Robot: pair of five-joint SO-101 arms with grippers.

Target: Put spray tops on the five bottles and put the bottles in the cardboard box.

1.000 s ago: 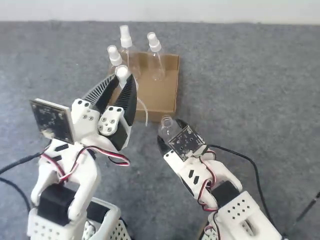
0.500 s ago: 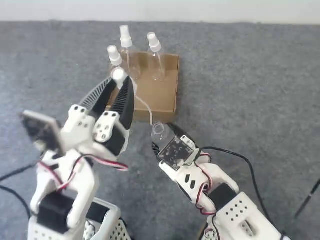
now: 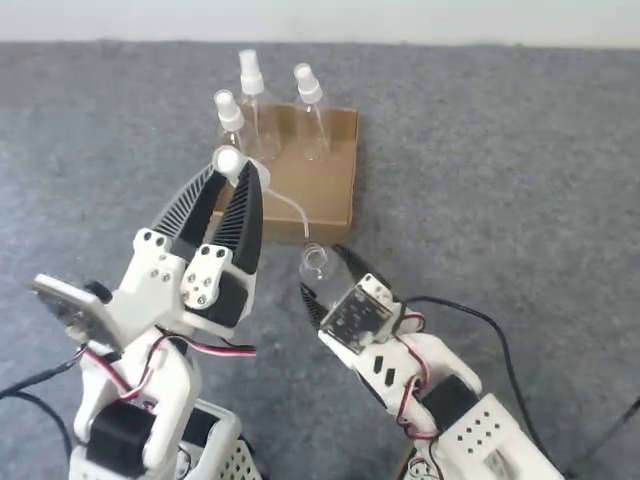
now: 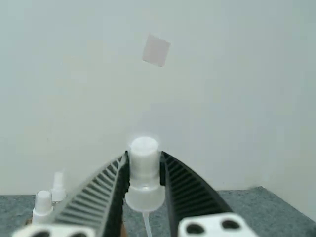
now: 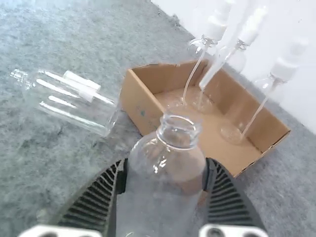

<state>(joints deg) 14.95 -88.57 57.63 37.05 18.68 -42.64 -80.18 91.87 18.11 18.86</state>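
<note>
Left gripper (image 3: 236, 180) clamped a white spray top (image 4: 143, 163), right gripper (image 5: 165, 168) an uncapped clear bottle (image 5: 173, 133), not yet joined. Beyond both, three capped clear plastic bottles (image 3: 312, 125) stood in the brown cardboard box (image 3: 312, 208); a fourth clear bottle (image 5: 64, 101) lay outside it.

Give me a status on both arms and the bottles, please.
Left pincer shut on white plastic spray top. Right pincer shut on clear uncapped bottle. Nothing between them. Three capped bottles standing in brown cardboard box.
</note>
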